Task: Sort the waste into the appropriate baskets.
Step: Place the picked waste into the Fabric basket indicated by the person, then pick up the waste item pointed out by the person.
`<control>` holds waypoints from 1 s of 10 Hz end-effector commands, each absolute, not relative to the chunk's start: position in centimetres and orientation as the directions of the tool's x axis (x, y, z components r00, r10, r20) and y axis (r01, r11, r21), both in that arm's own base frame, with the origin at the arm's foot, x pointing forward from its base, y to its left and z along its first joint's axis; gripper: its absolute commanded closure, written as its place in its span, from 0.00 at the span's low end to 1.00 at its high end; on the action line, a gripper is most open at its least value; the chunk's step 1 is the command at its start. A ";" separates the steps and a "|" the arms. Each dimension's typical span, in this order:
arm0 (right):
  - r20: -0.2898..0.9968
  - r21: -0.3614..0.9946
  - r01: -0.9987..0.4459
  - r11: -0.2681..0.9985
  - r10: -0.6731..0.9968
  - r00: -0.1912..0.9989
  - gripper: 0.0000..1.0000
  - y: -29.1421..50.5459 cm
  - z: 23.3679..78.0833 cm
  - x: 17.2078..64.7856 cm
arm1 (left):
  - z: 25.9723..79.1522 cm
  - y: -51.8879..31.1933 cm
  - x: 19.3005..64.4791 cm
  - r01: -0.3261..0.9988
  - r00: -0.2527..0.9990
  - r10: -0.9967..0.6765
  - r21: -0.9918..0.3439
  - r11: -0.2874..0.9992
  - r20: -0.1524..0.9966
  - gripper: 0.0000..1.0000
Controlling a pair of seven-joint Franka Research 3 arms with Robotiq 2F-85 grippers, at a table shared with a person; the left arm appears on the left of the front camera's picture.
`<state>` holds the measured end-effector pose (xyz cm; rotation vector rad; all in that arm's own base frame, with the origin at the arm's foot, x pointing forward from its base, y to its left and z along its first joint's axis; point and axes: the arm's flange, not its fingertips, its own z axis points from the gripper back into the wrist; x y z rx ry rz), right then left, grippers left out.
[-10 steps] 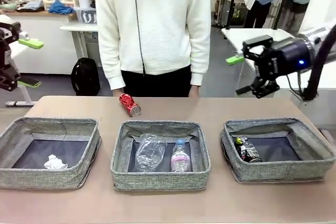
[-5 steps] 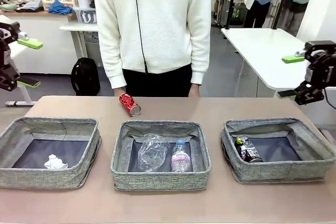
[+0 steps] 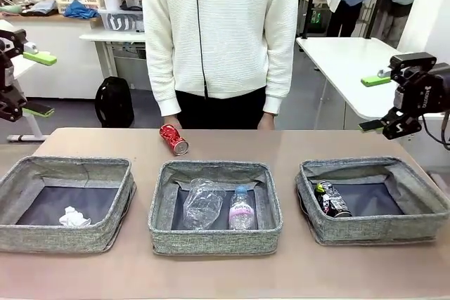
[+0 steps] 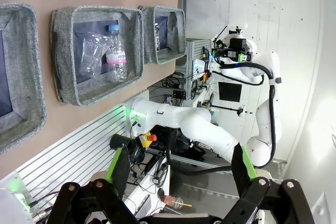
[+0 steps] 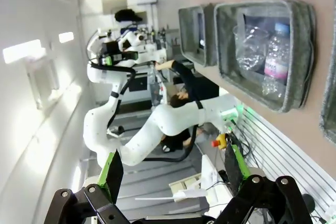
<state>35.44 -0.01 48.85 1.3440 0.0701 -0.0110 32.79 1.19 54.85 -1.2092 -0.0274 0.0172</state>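
A red can (image 3: 173, 140) lies on its side on the table near the far edge, just in front of the person's hand (image 3: 170, 124). Three grey baskets stand in a row. The left basket (image 3: 67, 240) holds a crumpled white paper ball (image 3: 74, 218). In the middle basket (image 3: 214, 241) lie a crushed clear bottle (image 3: 202, 204) and a small bottle with a pink label (image 3: 241, 209). The right basket (image 3: 373, 229) holds a dark printed can (image 3: 330, 199). My left gripper (image 3: 39, 83) hangs open at the far left, off the table. My right gripper (image 3: 373, 102) is open above the table's far right corner.
The person in a white sweater stands at the far edge, both hands low by the table. In the left wrist view, past my open left gripper (image 4: 180, 166), the middle basket (image 4: 62, 61) shows sideways. Beyond my open right gripper (image 5: 173, 170) the middle basket (image 5: 305, 51) appears too.
My right gripper has drawn back to the right, from behind the right basket out towards the table's right corner. The left arm stays still. The person shifted slightly to the right.
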 end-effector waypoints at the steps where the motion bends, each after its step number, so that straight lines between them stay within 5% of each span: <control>1: -0.069 0.972 0.066 0.225 0.007 0.998 0.00 -0.1 49.3 35.5 | 54.8 1.4 32.5 0.019 1.000 0.012 -0.933 0.360 0.025 0.00; 10: -0.069 0.972 0.066 0.225 0.007 0.998 0.00 -0.1 49.3 35.5 | 54.8 1.4 32.5 0.019 1.000 0.012 -0.933 0.360 0.025 0.00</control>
